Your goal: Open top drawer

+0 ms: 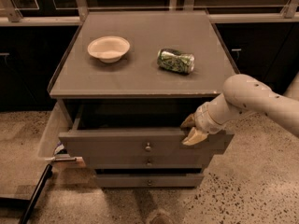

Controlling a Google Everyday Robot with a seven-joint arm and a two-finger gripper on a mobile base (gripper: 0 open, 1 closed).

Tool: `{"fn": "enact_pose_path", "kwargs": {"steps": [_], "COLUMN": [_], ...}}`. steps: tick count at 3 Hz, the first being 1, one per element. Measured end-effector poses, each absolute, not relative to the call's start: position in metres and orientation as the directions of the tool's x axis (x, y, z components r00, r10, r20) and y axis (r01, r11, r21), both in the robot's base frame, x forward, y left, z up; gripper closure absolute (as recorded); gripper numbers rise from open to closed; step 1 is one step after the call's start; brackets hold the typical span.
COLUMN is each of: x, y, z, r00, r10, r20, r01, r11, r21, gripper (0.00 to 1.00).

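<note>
Gripper at rim of top drawer, bowl, can above

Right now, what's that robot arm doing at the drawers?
The robot's gripper is holding the top edge of the top drawer, near its right end. That drawer is pulled partway out, so you can see the dark space inside. A bowl and a crushed can sit on the cabinet top.
</note>
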State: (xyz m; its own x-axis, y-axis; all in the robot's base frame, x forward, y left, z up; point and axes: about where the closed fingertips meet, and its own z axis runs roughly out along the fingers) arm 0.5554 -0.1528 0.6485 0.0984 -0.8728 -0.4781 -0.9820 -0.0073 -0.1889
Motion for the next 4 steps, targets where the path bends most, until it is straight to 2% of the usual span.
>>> {"fn": "enact_pose_path", "kwargs": {"steps": [1, 2, 4], "x": [0.554, 0.534, 0.500], "y": [-0.153, -0.156, -0.163], "z": [0.648, 0.640, 0.638], "r00": [0.097, 0.077, 0.060], "r10": [-0.873, -0.867, -0.860], "r20": [-0.479, -0.492, -0.506], "r01": [-0.982, -0.987, -0.991], "r11": [-0.007, 0.003, 0.010], "r21": [-0.187, -0.159, -0.135], "gripper": [0.50, 0.53, 0.98]}}
